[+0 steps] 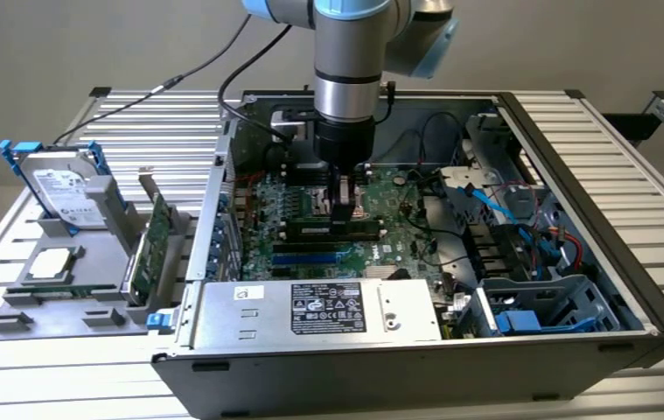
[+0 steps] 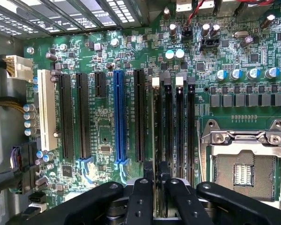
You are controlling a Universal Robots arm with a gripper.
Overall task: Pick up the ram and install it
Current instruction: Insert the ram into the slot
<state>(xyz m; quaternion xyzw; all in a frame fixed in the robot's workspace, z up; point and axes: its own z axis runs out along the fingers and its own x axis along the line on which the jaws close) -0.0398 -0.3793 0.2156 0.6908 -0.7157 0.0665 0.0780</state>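
The end effector [image 2: 154,180], nearly closed, gripped the ram [image 2: 158,122] edge-on over the motherboard's [image 2: 107,126] memory slots, aligned for seating.

Little text resolves legibly. The black rectangular label [image 1: 328,308] on the grey metal power-supply box [image 1: 401,313], just in front of the gripper [image 1: 344,206], carries unreadable print and certification marks. Silkscreen on the green motherboard [image 2: 107,126] below the gripper is also illegible, except for the name DELL.

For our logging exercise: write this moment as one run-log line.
gripper shut on ram | ram at memory slots | motherboard

Glossy green motherboard [image 2: 107,136], ribbed metal table [image 1: 157,114], matt black gripper [image 2: 154,185]
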